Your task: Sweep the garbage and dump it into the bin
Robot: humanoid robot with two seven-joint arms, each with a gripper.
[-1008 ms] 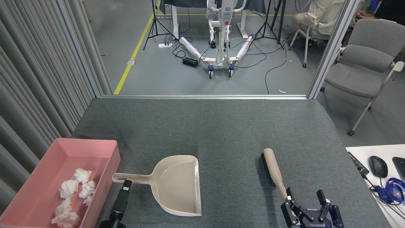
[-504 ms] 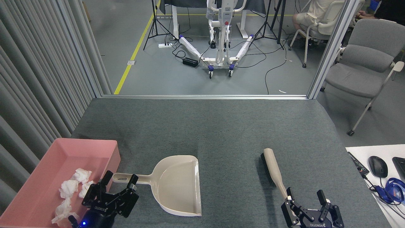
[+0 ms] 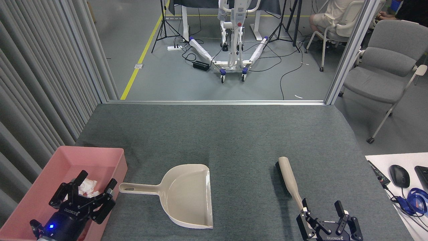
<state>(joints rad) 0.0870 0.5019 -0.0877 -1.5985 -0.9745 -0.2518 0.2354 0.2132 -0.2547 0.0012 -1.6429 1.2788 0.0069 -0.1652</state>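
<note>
Small crumpled white tissue-paper wads [image 3: 87, 186] lie inside the shallow rectangular pink plastic bin [image 3: 110, 155] at the near left of the grey carpeted bench [image 3: 234, 134]. Only a few wads show, just beyond the left claw [image 3: 96, 182], which now hangs over the bin with its black fingers spread open and hides the rest. Half a second ago this claw sat further right, at the handle of the beige plastic dustpan [image 3: 187, 195]; that handle now lies free, just right of the claw. The dustpan has not moved. Well to the right, the right claw [image 3: 321, 209] stays open at the near end of the beige-handled black-bristled brush [image 3: 288, 182], unchanged.
</note>
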